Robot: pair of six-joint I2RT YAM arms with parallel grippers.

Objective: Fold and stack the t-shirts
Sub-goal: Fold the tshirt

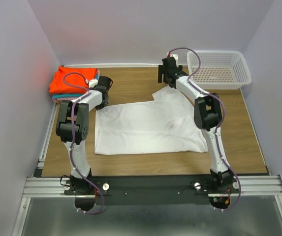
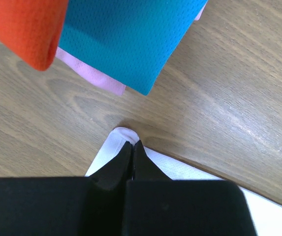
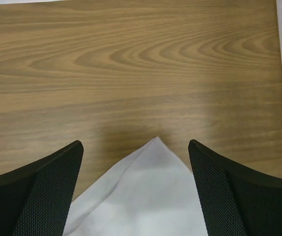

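Brown wood-grain worktop (image 1: 131,83) runs between pale walls. The white shirt (image 1: 145,128) lies folded in half lengthwise across its middle, with one sleeve reaching toward the far edge, and the basket (image 1: 219,69) sits in the far right corner. Your left gripper (image 2: 132,145) is clenched on the shirt's far left corner, and a small lip of cloth bulges just past the tips. Your right gripper (image 3: 136,144) is spread wide and carries nothing; its fingers (image 3: 47,182) stand either side of the sleeve tip without touching it.

I judge the step in hand to be taking hold for the next fold. Bring the right gripper down so the sleeve tip sits well between the pads before you close, since a bite on the very point would likely slip. Then lift both corners together with the far edge taut, or the cloth may sag and crease.

Only the left wrist view shows the folded pile up close: orange shirt (image 2: 22,29) over teal shirt (image 2: 131,39) over pink shirt (image 2: 96,78), near the pinched corner but apart from it. The overhead view alone shows the whole white shirt, and places the pile in the far left corner. Only the right wrist view shows the gap around the sleeve tip.
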